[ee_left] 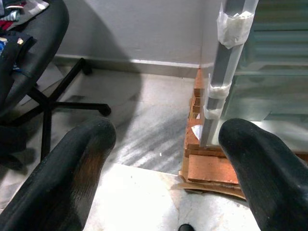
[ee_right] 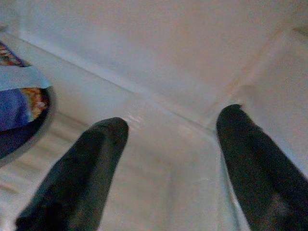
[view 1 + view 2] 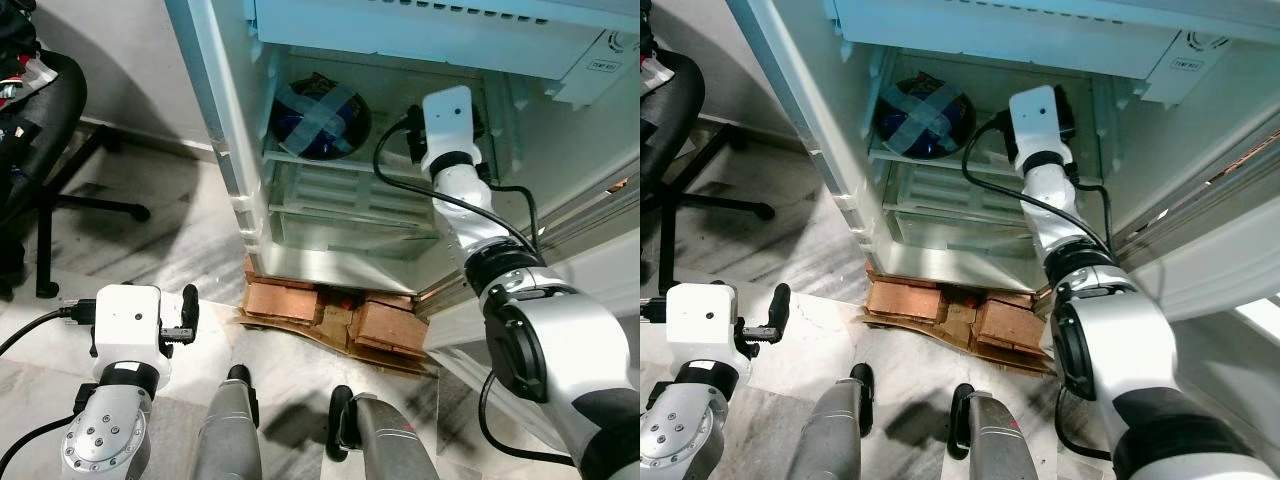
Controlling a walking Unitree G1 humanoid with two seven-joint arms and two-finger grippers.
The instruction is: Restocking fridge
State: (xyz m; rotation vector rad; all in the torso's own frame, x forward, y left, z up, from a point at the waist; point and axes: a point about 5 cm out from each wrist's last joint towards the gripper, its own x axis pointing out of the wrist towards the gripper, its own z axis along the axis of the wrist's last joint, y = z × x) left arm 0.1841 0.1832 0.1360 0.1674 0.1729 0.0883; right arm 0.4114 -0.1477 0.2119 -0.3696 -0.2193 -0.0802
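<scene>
Fridge (image 3: 300,240) stands open; right claw (image 2: 168,159) gapes wide and empty over its shelf (image 3: 390,175), beside a blue-taped bowl (image 3: 320,118). Left claw (image 1: 163,163) hangs wide above the floor. "TEMP" label legible.

Silver arms, white boxy wrist modules, black cables; black two-fingered left hand (image 1: 163,173), right hand (image 2: 168,163).

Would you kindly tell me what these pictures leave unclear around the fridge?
- Right hand: in the eye views its own white wrist hides the open fingers.
- Taped bowl: contents unreadable in the shade; cut off by the right wrist view's edge.
- Fridge upper shelves: cut off by the top edge.
- Office chair: seat partly cropped.
</scene>
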